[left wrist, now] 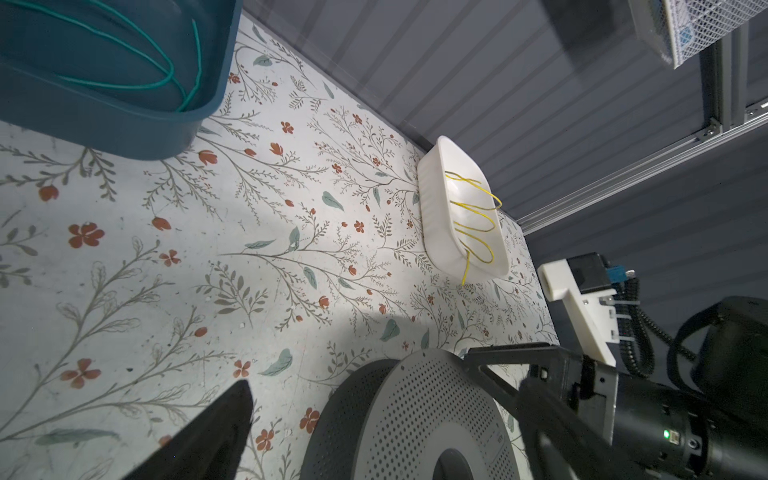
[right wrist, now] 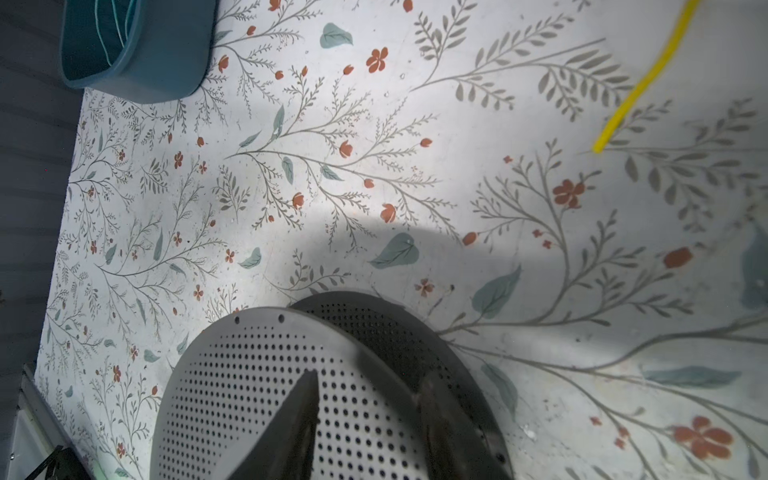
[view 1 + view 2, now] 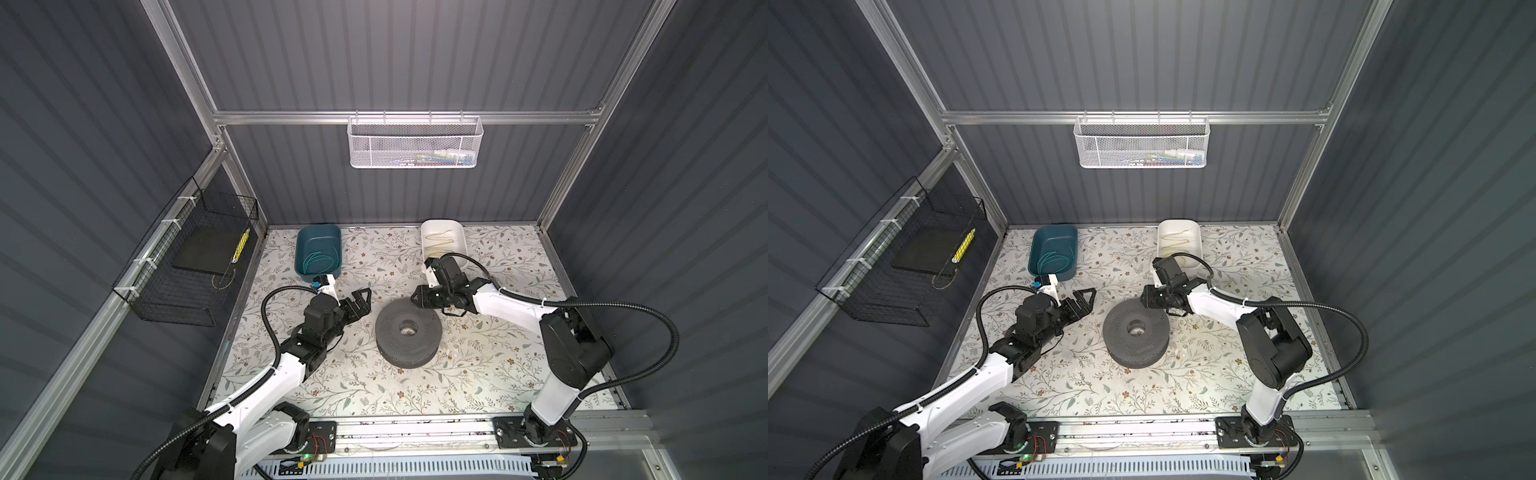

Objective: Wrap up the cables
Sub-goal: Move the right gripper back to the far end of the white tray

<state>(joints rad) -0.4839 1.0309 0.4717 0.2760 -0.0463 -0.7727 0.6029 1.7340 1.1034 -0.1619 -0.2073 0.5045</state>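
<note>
Yellow and hair-thin, the cable (image 3: 442,242) lies in loose wavy loops inside a white tray (image 3: 424,246). None of it is wound on the grey perforated spool (image 3: 390,328), which stands bare at mid-table, so the wrapping looks not yet begun: the cable must still be fetched, brought to the spool and wound on. The right gripper (image 3: 417,297) sits at the spool's rim. In the right wrist view one of its fingers (image 2: 301,409) lies over the upper flange (image 2: 249,374) with a gap to its partner, and whether they have bitten on the rim cannot be told. The cable lies just beyond this gripper, past its wrist and apart from it, with a loose end (image 1: 466,269) drooping over the tray's near wall. The left gripper (image 3: 362,302), jaws spread wide and empty, waits beside the spool's opposite edge, with the cable well apart from it across the spool (a teal wire (image 3: 318,262) in a teal bin (image 3: 300,249) lies behind this gripper, seemingly not the cable in play).
</note>
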